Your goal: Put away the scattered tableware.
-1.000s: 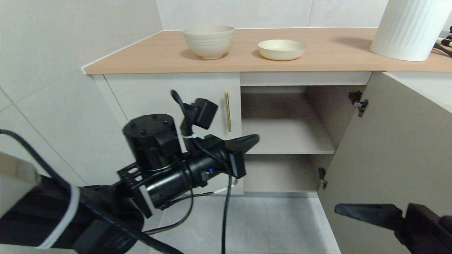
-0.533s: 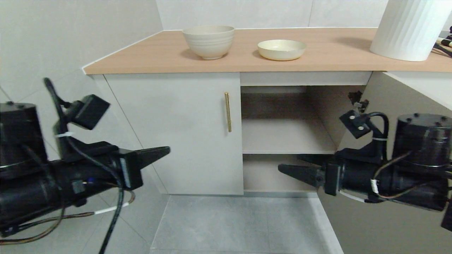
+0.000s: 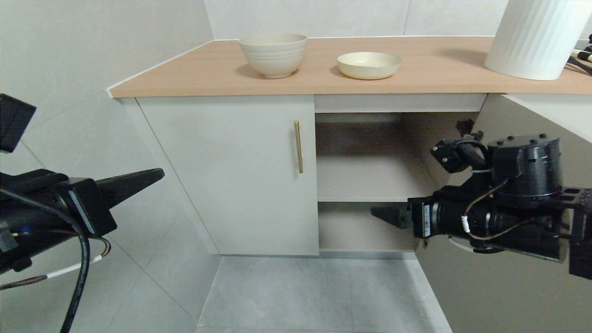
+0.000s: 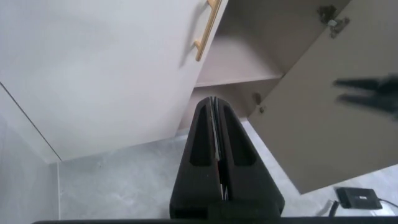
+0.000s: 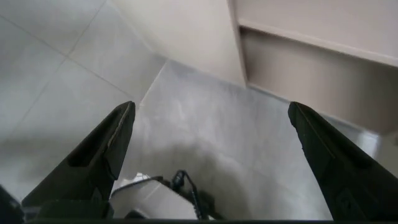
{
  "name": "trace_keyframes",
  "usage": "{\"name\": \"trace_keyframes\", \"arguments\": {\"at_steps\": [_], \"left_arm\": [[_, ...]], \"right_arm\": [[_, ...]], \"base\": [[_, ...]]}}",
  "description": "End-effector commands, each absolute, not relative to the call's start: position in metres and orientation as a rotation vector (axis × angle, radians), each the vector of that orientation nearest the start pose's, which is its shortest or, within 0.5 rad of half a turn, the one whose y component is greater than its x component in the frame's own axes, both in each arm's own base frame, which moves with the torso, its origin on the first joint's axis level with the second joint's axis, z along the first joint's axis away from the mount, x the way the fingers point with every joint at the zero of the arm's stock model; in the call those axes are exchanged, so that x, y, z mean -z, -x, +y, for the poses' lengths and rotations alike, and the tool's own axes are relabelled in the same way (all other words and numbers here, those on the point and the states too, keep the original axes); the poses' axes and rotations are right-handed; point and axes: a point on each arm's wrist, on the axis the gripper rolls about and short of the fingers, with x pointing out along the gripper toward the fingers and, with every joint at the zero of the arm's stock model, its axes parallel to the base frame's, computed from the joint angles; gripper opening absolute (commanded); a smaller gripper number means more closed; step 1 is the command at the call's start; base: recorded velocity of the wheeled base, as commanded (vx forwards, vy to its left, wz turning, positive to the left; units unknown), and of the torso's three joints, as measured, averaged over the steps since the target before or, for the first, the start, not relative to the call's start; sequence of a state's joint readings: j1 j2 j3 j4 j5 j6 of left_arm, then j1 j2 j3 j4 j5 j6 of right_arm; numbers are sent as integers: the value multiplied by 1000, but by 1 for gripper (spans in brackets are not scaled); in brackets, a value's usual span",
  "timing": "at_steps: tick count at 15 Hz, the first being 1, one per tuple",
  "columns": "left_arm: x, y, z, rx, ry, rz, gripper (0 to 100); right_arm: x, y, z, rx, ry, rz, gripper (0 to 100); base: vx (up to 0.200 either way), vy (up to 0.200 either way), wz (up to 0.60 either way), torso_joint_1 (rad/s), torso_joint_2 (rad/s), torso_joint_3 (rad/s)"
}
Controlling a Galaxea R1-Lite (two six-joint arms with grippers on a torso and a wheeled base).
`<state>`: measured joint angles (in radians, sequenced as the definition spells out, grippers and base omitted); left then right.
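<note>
Head view: cream ribbed bowl (image 3: pixel 273 54) upright on wooden countertop (image 3: pixel 194 76). Shallow pale-yellow dish (image 3: pixel 369 64) to its right, apart. Bowl's inside hidden. White ribbed container (image 3: pixel 539 37) at far right. Cabinet (image 3: pixel 231 175) below: left door closed, right door (image 3: pixel 485 286) swung open. Left gripper (image 3: pixel 155 174) low at far left, jaws clenched together. Right gripper (image 3: pixel 377 213) before lower compartment, jaws spread wide. Bowl and dish well above both, untouched.

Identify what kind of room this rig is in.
Most likely a kitchen: a wood-look countertop holding a bowl and a shallow dish, a base cabinet below with one door swung open onto shelves, and tiled walls.
</note>
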<state>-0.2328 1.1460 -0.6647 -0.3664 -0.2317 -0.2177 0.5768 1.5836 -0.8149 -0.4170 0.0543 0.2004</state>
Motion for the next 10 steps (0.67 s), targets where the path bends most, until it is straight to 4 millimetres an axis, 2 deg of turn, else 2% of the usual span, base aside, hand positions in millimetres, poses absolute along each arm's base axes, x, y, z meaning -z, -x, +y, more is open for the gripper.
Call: {"name": "trace_keyframes", "arguments": {"at_steps": [1,2,3,10], "left_arm": [[-247,-162,-44,451,214,169,0],[-246,-163,-44,450,212,175,0],[-246,-163,-44,452,212,175,100],[-255,-162,-44,457,212,87,100]], "right_arm": [[-236,-211,135,-599,-135,278,100],[-240,-206,133,-601,-138,263,100],[-244,-202,130,-602,-141,253,100],[-256,-180,116,-600,-138,263,100]], "base": [[0,0,0,0,0,0],[0,0,0,0,0,0],[0,0,0,0,0,0],[0,0,0,0,0,0]]}}
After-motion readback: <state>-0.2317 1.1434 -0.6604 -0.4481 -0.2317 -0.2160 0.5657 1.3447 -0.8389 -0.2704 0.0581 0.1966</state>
